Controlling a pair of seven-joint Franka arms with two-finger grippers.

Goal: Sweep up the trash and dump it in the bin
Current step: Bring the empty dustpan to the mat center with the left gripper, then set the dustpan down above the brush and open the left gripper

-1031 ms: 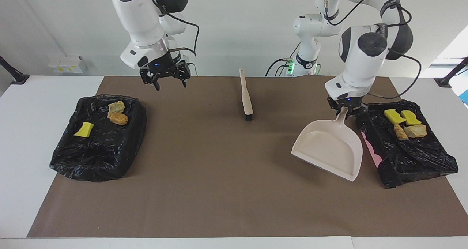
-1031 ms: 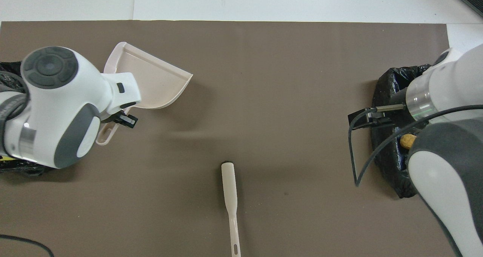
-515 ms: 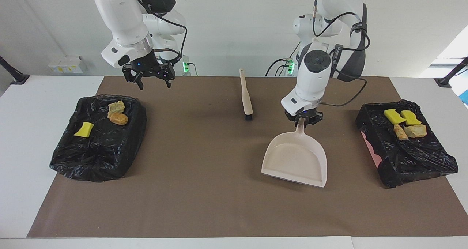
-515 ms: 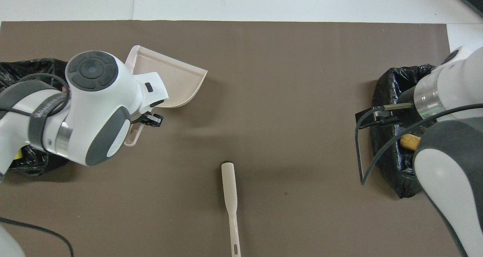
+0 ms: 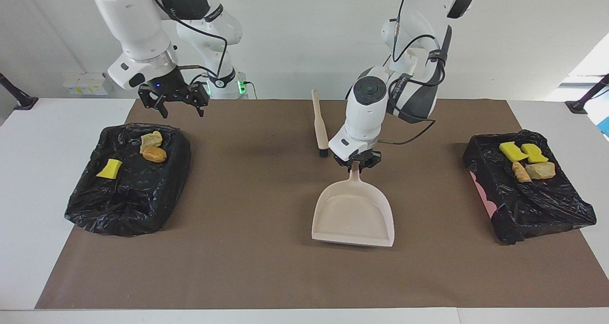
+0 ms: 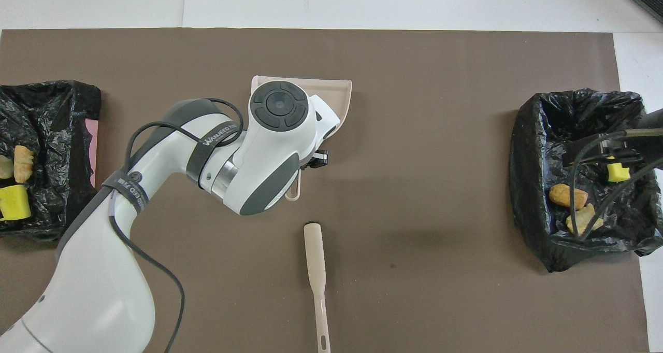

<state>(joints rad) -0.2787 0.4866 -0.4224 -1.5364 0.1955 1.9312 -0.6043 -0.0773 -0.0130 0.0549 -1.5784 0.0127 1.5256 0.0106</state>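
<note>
The trash lies in two black-lined bins. A yellow bit (image 5: 109,168) and two tan-orange chunks (image 5: 153,153) lie in the bin (image 5: 123,210) at the right arm's end. Two yellow bits (image 5: 514,151) and two tan chunks (image 5: 540,170) lie in the bin (image 5: 537,210) at the left arm's end. My left gripper (image 5: 356,164) is shut on the handle of the beige dustpan (image 5: 353,214), which is empty, low over the middle of the mat, its mouth away from the robots. My right gripper (image 5: 173,100) is open and empty in the air, by its bin.
The beige brush (image 5: 319,124) lies on the brown mat (image 5: 247,267), nearer to the robots than the dustpan, bristles toward the dustpan's handle; it also shows in the overhead view (image 6: 316,259). The left arm covers most of the dustpan (image 6: 342,91) in the overhead view.
My left arm has carried the dustpan from beside the bin at its end to the middle of the mat. My right gripper has drawn back toward the right arm's end, still open.
</note>
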